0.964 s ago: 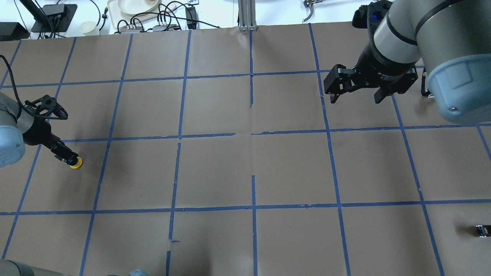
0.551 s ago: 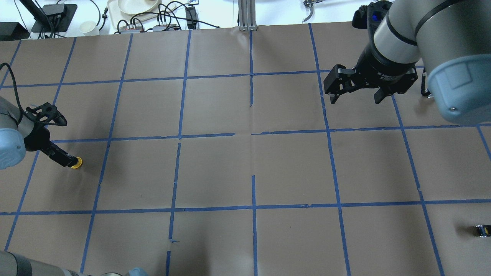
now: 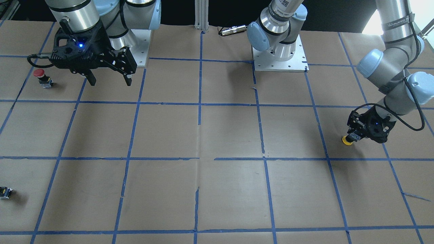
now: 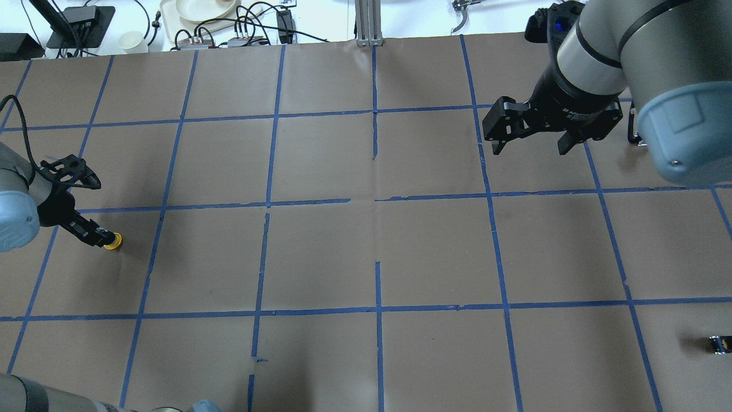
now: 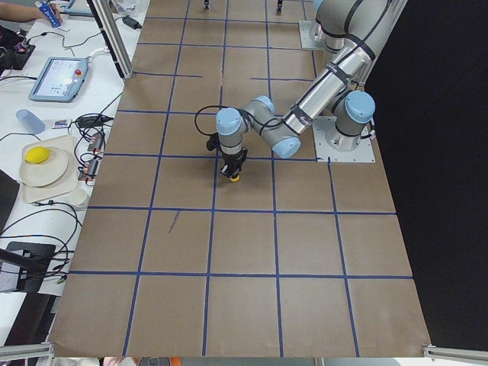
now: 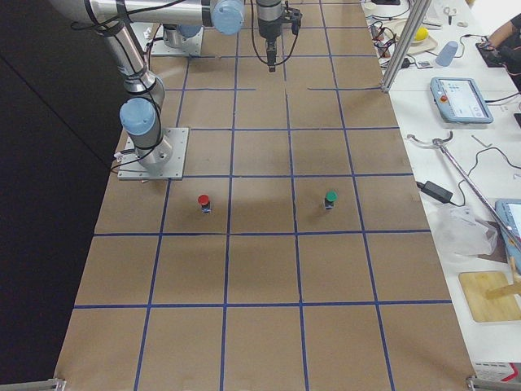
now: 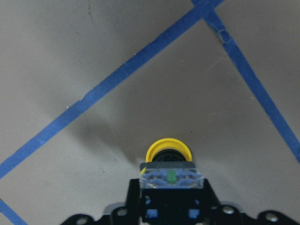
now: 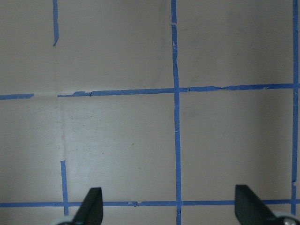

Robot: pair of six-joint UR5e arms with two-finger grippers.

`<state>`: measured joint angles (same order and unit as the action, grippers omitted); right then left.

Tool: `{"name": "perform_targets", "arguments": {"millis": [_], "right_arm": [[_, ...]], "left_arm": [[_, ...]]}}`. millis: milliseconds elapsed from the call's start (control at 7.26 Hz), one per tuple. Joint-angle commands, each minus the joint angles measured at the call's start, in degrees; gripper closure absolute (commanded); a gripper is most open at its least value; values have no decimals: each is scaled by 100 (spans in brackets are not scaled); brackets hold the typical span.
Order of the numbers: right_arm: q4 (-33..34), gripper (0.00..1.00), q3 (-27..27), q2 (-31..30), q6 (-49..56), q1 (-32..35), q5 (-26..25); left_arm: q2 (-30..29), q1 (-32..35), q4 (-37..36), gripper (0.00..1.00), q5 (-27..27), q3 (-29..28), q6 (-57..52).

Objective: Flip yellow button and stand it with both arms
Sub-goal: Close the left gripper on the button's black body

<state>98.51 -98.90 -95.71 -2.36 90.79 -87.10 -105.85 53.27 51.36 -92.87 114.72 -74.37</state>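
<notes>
fingers of left gripper (image 4: 102, 239) clamped on yellow button (image 4: 115, 241), cap pointing down; right gripper (image 4: 529, 149) fingers spread wide apart.

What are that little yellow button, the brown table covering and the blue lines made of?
The button looks like moulded plastic: a smooth yellow cap, and a block that seems part translucent, part black. The covering is probably matte brown paper, judging by its seams and small tears. The lines look like blue tape, with ragged, torn ends.

We see robotics lab: table (image 4: 320, 257) under brown paper, blue tape grid (image 4: 434, 308), bolted metal base plate (image 3: 295, 62), teach pendant (image 5: 59, 78), cables (image 4: 251, 17) on side bench (image 5: 15, 130).
</notes>
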Motion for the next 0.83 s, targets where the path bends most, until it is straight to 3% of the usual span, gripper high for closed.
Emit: {"name": "perform_targets", "arguments": {"millis": [0,138,413,688], "right_arm": [[1,0,-6,0,7,0,0],[2,0,-6,0,7,0,0],[10,0,-6,0,-2,0,0],[10,0,-6,0,-2,0,0]], "left_arm": [[213,8,101,85,146,-28,-243],[380,26,268,90,390,-37,-280],[862,410,1353,93,1206,-168,-219],[1067,955,2556,95,2407,-492,480]]}}
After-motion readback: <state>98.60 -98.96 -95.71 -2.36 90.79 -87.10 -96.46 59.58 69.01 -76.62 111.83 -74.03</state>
